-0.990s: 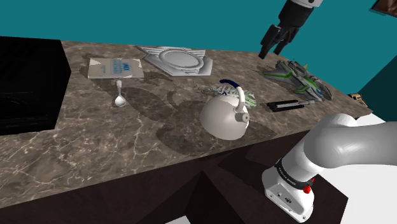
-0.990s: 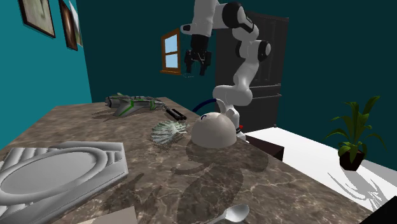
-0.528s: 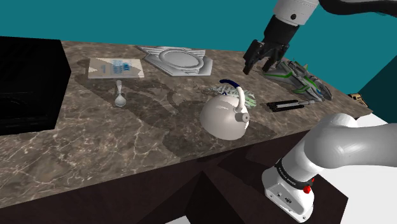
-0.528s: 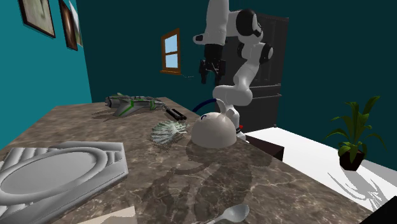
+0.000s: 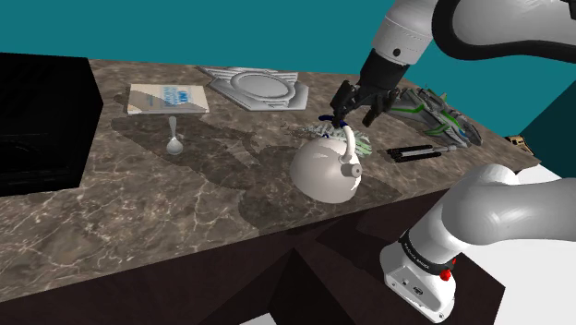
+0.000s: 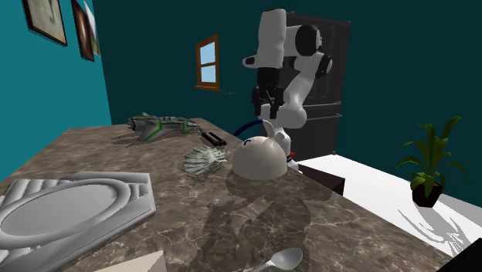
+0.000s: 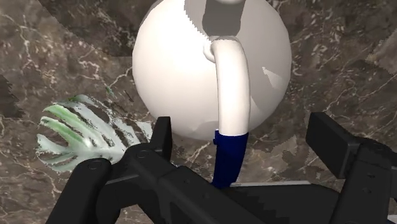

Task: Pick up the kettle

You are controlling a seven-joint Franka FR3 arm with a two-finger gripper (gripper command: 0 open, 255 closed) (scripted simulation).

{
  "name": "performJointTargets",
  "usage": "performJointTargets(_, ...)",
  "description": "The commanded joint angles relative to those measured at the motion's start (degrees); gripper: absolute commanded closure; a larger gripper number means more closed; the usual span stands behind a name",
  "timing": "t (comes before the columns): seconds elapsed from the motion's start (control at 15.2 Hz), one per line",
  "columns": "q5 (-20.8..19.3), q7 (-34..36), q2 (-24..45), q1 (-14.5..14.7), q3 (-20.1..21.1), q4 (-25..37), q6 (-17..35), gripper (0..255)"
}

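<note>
Going from the shoulder view's left along the marble counter [image 5: 185, 198], the spoon [image 5: 173, 140] and the grey tray [image 5: 255, 89] lie just as they did a second ago. The white kettle [image 5: 323, 168] hasn't stirred either. It sits upright near the counter's front edge, with a green-and-white shell-like thing [image 7: 79, 130] just beside it.

What has moved is the gripper [image 5: 351, 115]. It was high over the green toy craft [image 5: 436, 111] and has swung down and toward that view's left, so it now hangs just above the far end of the kettle's handle [image 7: 230, 95].

In the wrist view the black fingers [image 7: 162, 135] stand apart on either side of the handle's blue end, touching nothing. I'd say the approach is nearly done, with the closing and lifting still to come.

The handle arches over the body from the blue end at the back toward the counter's front edge. That is the kettle's long line, and the open jaws sit across it. The spout seems to point at the front edge, though I can't be sure.
</note>
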Motion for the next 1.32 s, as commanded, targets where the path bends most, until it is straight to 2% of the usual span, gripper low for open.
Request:
performJointTargets(0.0,0.4,0.0,-0.4,0.2,0.3,-1.7,1.3,0)
performJointTargets(0.2,0.6,0.0,-0.5,0.4,0.6,-3.0,2.5,0)
performJointTargets(0.26,0.6,-0.1,-0.6,0.4,0.5,-3.1,2.5,255)
performJointTargets(0.86,0.6,0.0,-0.5,0.4,0.6,-3.0,2.5,255)
performJointTargets(1.25,-0.3,0.1,0.0,-0.1,-0.4,1.9,-1.8,255)
